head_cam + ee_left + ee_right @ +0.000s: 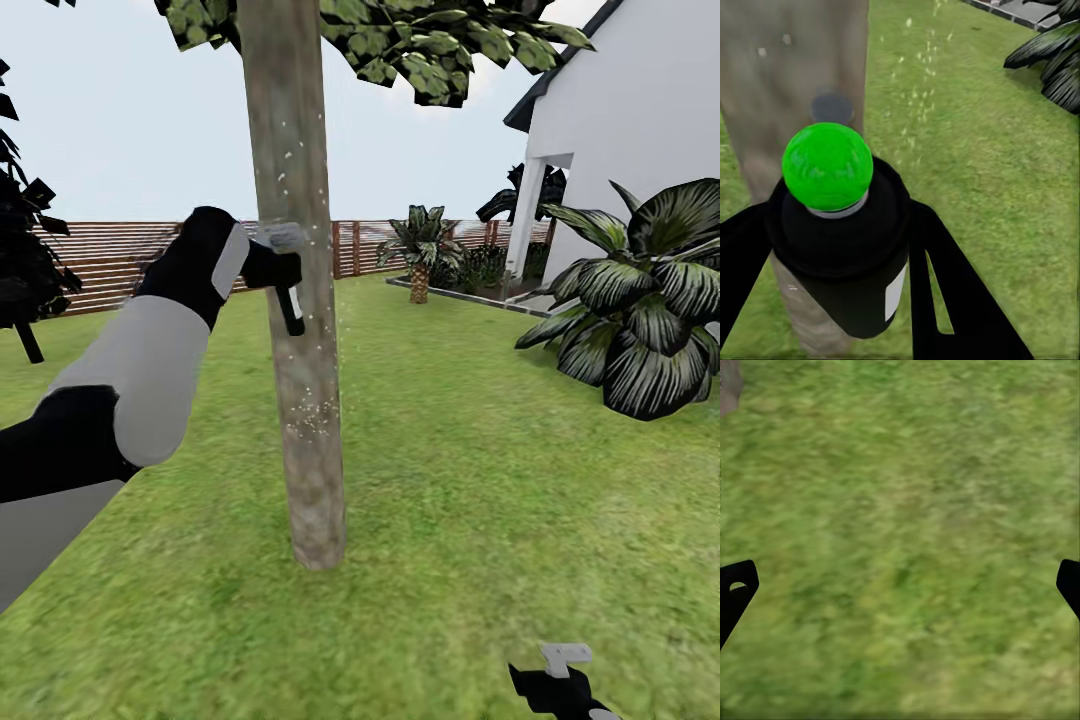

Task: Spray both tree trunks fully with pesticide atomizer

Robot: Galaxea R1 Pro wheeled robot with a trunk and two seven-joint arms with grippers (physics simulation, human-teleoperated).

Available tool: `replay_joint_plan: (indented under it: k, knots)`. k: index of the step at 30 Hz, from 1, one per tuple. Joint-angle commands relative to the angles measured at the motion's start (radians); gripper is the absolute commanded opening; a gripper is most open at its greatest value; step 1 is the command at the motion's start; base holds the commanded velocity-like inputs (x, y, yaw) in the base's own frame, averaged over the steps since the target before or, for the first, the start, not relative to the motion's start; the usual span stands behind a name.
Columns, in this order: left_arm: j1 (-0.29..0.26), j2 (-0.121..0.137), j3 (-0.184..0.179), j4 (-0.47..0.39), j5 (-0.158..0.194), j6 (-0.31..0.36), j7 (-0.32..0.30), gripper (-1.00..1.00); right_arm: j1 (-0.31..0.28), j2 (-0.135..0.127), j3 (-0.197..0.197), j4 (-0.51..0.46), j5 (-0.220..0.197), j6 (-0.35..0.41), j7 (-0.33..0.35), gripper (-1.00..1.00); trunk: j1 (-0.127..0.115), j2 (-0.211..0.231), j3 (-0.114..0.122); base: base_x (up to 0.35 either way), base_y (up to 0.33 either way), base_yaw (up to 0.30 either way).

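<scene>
1. Right gripper noted low over the lawn, near the bottom edge of the head view. Fingers spread wide at opposite edges of the right wrist view, nothing between them but grass. Judged parked and idle, kept out of the spray line.

2. Left gripper raised at mid-trunk height, pinching the pesticide atomizer: black body clamped between the two fingers, green cap facing the wrist camera. Held just beside the bark, presumably so the mist lands on the trunk rather than drifting off.

3. Tree trunk directly ahead, upright, rooted in the lawn, canopy overhead. Pale droplets speckled on the bark above and below the atomizer, some also in the air over the grass in the left wrist view. Coverage judged partial: speckling patchy, bare bark at the base.

4. Broad striped-leaf plant to the right, well apart from the trunk; not a target.

5. White house behind it, slatted wooden fence closing the far edge of the lawn, a small palm before it.
</scene>
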Motion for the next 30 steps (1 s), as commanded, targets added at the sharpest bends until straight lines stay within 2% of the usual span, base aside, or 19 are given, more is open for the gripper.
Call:
replay_joint_plan:
  k: [1,2,4,9,12,15,17,19,21,27,30]
  knots:
    - [-0.001,-0.001,0.007,0.041,-0.001,-0.029,-0.003,-1.00,-0.002,0.000,0.005,0.005,-0.010,-0.007,0.008,1.00,0.000,-0.002,-0.002,-0.005,0.000,0.000]
    - [-0.001,-0.001,0.007,0.062,-0.001,-0.045,-0.003,-1.00,-0.002,0.000,0.005,0.005,-0.010,-0.007,0.008,1.00,0.000,-0.002,-0.002,-0.004,0.000,0.000]
    - [-0.001,-0.001,0.007,0.177,-0.002,-0.135,-0.002,-1.00,-0.002,0.000,0.005,0.005,-0.010,-0.007,0.008,1.00,0.000,-0.002,-0.002,-0.002,0.000,0.000]
    - [-0.001,0.002,0.007,0.319,-0.003,-0.260,-0.001,-1.00,-0.002,0.000,0.006,0.004,-0.010,-0.007,0.008,1.00,0.000,-0.002,-0.002,0.000,0.000,0.000]
    - [0.000,0.007,0.007,0.353,-0.004,-0.277,0.000,-1.00,-0.002,0.000,0.005,0.004,-0.010,-0.007,0.008,1.00,0.000,-0.002,-0.002,0.000,0.000,0.000]
    - [0.000,0.042,0.007,0.388,-0.004,-0.286,0.000,-1.00,-0.002,0.000,0.005,0.004,-0.011,-0.007,0.008,1.00,0.000,-0.002,-0.002,0.000,0.000,0.000]
    - [0.000,0.044,0.007,0.397,-0.004,-0.287,0.000,-1.00,-0.002,0.000,0.005,0.004,-0.010,-0.007,0.008,1.00,0.000,-0.002,-0.002,0.000,0.000,0.000]
    - [0.000,0.045,0.007,0.461,-0.005,-0.382,0.001,-1.00,-0.002,0.000,0.005,0.004,-0.010,-0.007,0.008,1.00,0.000,-0.002,-0.002,0.000,0.000,0.000]
    - [0.000,0.045,0.007,0.481,-0.005,-0.420,0.000,-1.00,-0.002,0.000,0.005,0.004,-0.010,-0.007,0.008,1.00,0.000,-0.002,-0.002,0.000,0.000,0.000]
    - [0.016,0.045,0.006,0.494,-0.006,-0.449,0.000,-1.00,-0.002,0.000,0.005,0.005,-0.010,-0.007,0.008,1.00,0.000,-0.002,-0.002,0.000,0.000,0.000]
    - [0.051,0.045,0.006,0.495,-0.006,-0.476,0.000,-1.00,-0.002,0.006,0.005,0.005,-0.010,-0.007,0.008,1.00,0.000,-0.002,-0.002,0.000,0.000,0.000]
